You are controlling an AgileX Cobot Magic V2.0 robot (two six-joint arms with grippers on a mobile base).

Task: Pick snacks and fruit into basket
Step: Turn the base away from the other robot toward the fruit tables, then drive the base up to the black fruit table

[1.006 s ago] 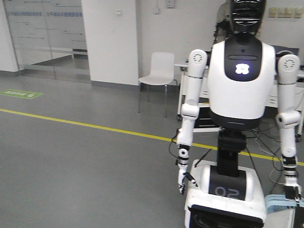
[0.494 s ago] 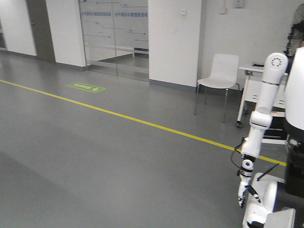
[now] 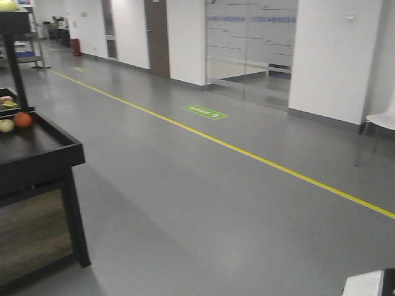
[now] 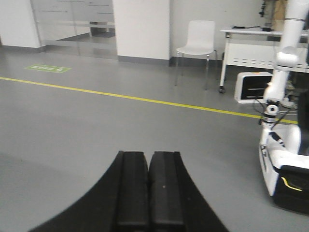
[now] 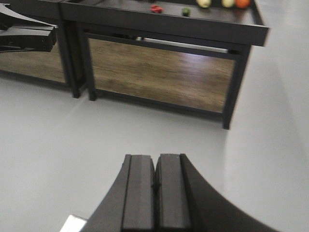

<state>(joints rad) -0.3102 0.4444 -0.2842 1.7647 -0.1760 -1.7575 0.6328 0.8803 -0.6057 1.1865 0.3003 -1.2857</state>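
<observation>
- Writing: the green floor sticker (image 3: 204,111) carries white marks, too small for you to read. The pale lines of lettering on the glass partition (image 3: 250,37) are also unreadable.
- Surface: the floor (image 3: 185,209) is smooth, grey and slightly glossy. A yellow line (image 3: 247,154) runs diagonally down the corridor.
- Room: white walls and a dark door (image 3: 157,37). In the left wrist view a white chair (image 4: 195,41) stands near a white table (image 4: 256,33), and a white robot (image 4: 285,140) is at the right edge.
- Stand (image 5: 169,23): black frame with a raised rim and a wood-grain panel below.
- Green fruit (image 5: 186,11): small, dark and blurred, on the stand top just beside a red fruit (image 5: 156,8). Pale apples (image 5: 203,3) and an orange (image 5: 243,3) lie further right.
- Left gripper (image 4: 148,157): fingers pressed together with nothing between them, over bare floor.
- Right gripper (image 5: 155,159): fingers likewise together and empty. It faces the stand and is well apart from it.
</observation>
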